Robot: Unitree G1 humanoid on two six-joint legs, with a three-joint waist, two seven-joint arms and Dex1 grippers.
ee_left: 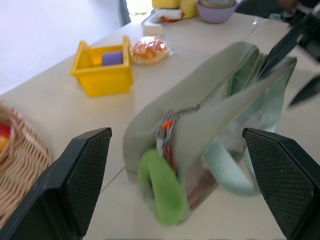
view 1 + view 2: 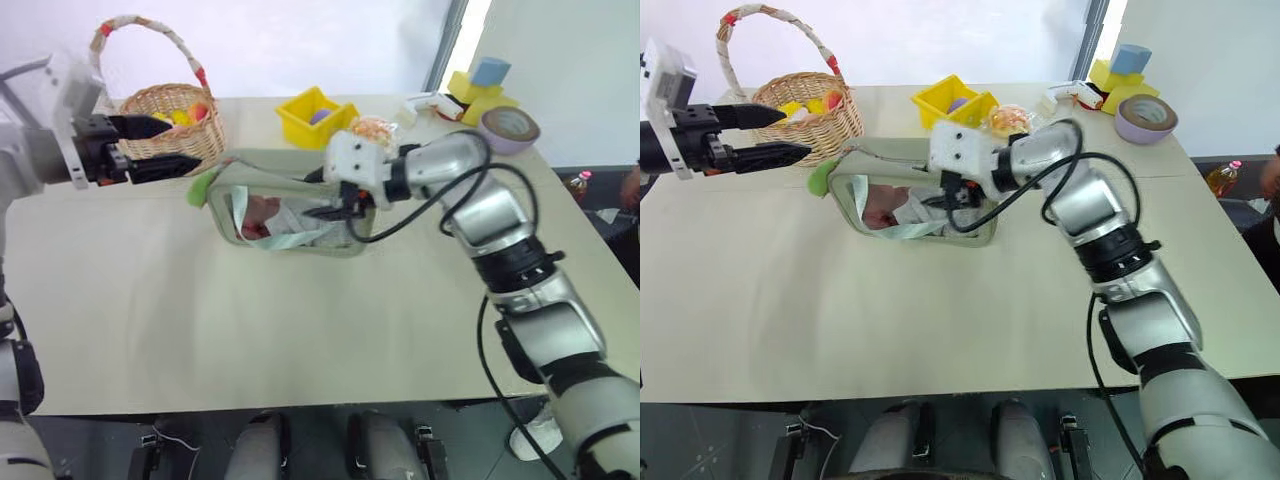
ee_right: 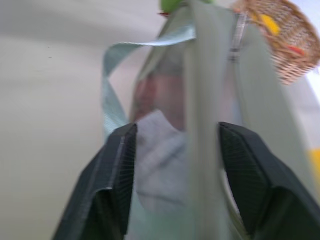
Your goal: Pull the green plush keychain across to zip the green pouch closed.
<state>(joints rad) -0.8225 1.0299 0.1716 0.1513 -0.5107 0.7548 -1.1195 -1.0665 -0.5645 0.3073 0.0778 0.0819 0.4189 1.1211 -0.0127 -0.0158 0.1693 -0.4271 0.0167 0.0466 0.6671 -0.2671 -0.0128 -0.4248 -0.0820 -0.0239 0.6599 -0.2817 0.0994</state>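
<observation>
Both end effectors apart: left [image 2: 165,146] off pouch [image 2: 290,205]; right [image 2: 345,212] straddles blurred pouch end.

Open table on the near side of the pouch [image 2: 285,215], clutter behind it.

Nearer the robot than the pouch, the table [image 2: 250,330] lies bare from edge to edge, so a tool could sweep there freely. Behind the pouch stand a yellow bin [image 2: 315,116] and a wrapped bun [image 2: 375,130], leaving only a narrow lane. The wicker basket [image 2: 175,135] blocks the far-left side, with the left tool [image 2: 160,147], fingers spread wide, just in front of it, close to the keychain [image 2: 201,187]. The right tool [image 2: 345,210], fingers apart, straddles the pouch's right end.
</observation>
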